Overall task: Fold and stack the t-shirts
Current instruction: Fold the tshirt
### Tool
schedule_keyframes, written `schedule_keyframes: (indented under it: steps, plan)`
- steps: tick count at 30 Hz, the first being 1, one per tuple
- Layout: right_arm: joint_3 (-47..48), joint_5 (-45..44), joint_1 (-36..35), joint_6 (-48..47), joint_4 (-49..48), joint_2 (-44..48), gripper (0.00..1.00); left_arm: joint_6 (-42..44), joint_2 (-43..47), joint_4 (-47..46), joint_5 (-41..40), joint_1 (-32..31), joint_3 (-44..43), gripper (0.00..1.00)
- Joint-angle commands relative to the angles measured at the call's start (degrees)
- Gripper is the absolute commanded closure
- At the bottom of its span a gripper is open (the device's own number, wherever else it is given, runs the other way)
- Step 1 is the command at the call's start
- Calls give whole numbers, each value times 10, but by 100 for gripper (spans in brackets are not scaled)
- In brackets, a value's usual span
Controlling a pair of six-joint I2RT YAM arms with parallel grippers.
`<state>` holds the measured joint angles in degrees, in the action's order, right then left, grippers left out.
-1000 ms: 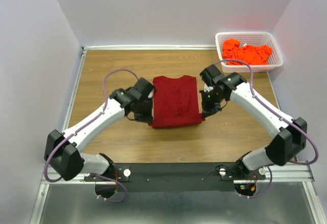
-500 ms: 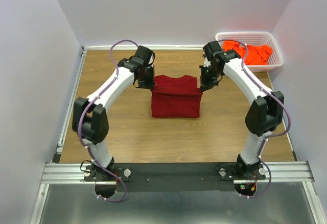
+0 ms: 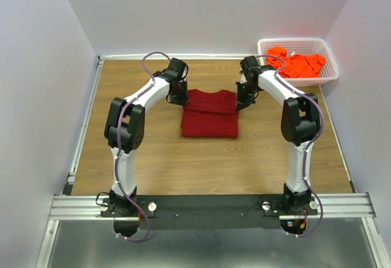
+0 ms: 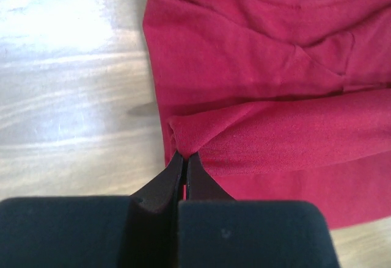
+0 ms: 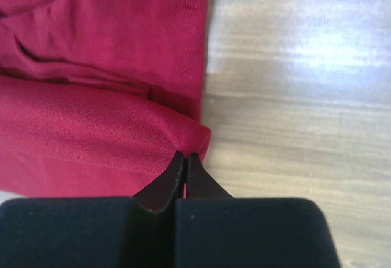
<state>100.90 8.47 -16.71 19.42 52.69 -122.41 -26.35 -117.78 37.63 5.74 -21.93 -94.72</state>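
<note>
Top external view: the maroon shirt (image 3: 209, 116) lies mid-tabletop (image 3: 140, 152), doubled over, with both arms stretched to its far corners. The left gripper (image 4: 184, 158) is pressed together on the left end of the folded-over layer. The right gripper (image 5: 185, 158) pinches the right end the same way. Each holds only a small nip of cloth at its fingertips. The orange shirts (image 3: 296, 65) sit in the basket (image 3: 297, 80) at the far right. The risk, as I judge it, is that so thin a nip slips on one side and the layer lands skewed. An uneven release, or cloth clinging to a finger as it lifts, could drag the fold open and wrinkle it.
</note>
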Motion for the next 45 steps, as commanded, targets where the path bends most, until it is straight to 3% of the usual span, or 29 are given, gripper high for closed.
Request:
schedule_keyframes:
  steps: [1,13,27,31,40,45]
  plan:
    - [6,-35,13,-8,-21,-13,99,3,-4,-42,-33,14,8,100]
    - [26,-28,13,-3,-40,17,99,-34,37,-113,-38,16,103,100]
    - [-39,37,12,-13,-194,43,99,-60,82,-163,-49,17,168,100]
    - [-57,30,12,-18,-231,24,89,-76,91,-171,-71,18,178,100]
    - [-48,3,12,-30,-259,2,85,-141,127,-207,-85,19,234,97]
    - [-40,15,12,-32,-262,4,63,-161,139,-215,-87,20,248,82]
